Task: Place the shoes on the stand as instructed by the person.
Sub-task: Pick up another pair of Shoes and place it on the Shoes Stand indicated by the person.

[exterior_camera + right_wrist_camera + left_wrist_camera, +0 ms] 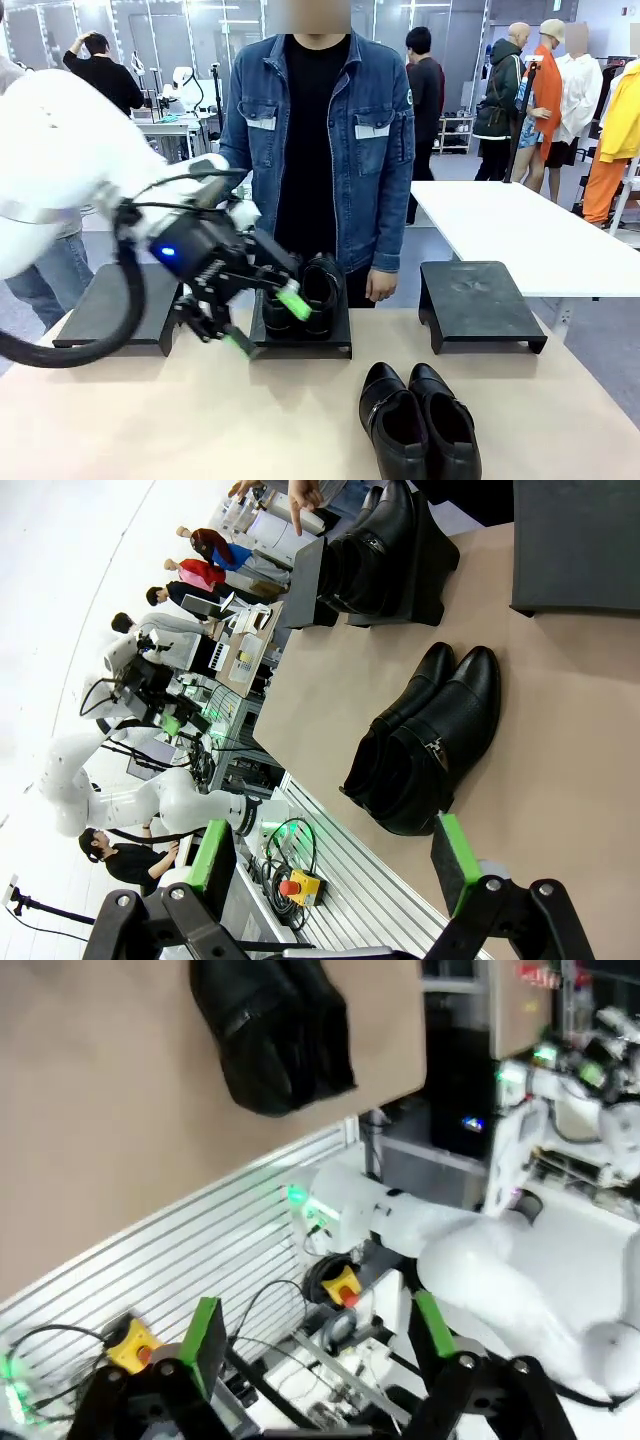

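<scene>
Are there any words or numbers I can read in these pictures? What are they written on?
No text can be read.
Round badge on the sleeve of the denim jacket: too small to read.
Red sign at the top of the left wrist view: blurred.
Shoes and stands: no print seen.

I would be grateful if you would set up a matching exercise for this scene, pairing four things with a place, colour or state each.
Things:
1. left hand
2. far pair of shoes
3. near pair of shoes
4. person's jacket

Place, colour or state:
A. blue
B. on the bare tabletop
C. open, holding nothing
D. on the middle stand

Pairs: 1-C; 2-D; 3-B; 4-A
</scene>
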Controlling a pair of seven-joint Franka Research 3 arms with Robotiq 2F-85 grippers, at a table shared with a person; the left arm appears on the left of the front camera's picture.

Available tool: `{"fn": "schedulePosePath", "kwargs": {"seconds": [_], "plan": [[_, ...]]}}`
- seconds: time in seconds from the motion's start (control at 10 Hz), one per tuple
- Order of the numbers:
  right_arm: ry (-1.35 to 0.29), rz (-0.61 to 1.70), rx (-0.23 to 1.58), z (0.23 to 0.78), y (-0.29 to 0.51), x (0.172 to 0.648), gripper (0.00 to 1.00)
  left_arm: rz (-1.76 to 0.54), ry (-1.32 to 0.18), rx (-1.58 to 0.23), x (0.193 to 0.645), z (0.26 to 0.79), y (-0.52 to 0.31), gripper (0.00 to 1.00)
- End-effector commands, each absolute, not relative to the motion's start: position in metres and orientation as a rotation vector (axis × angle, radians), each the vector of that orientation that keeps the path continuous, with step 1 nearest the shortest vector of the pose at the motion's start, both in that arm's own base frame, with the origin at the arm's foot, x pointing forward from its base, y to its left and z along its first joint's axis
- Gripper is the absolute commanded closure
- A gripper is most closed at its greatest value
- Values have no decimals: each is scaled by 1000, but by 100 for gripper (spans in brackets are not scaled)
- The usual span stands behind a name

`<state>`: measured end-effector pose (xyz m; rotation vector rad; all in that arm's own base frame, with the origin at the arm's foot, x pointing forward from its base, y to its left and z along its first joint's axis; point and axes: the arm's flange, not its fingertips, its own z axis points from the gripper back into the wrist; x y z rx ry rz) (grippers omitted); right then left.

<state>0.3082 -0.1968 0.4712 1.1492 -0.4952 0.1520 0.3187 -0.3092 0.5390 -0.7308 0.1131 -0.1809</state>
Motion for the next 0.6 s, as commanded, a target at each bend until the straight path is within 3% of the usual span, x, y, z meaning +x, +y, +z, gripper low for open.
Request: {"fn": "schedulePosePath", "kwargs": {"seconds": [0.0, 0.5], "plan": [[-507, 161, 1154, 472, -197, 307, 0, -163, 103, -564, 333, 535, -355, 7], [-507, 161, 1154, 472, -197, 307, 0, -130, -23, -265, 322, 506, -475, 7]]}}
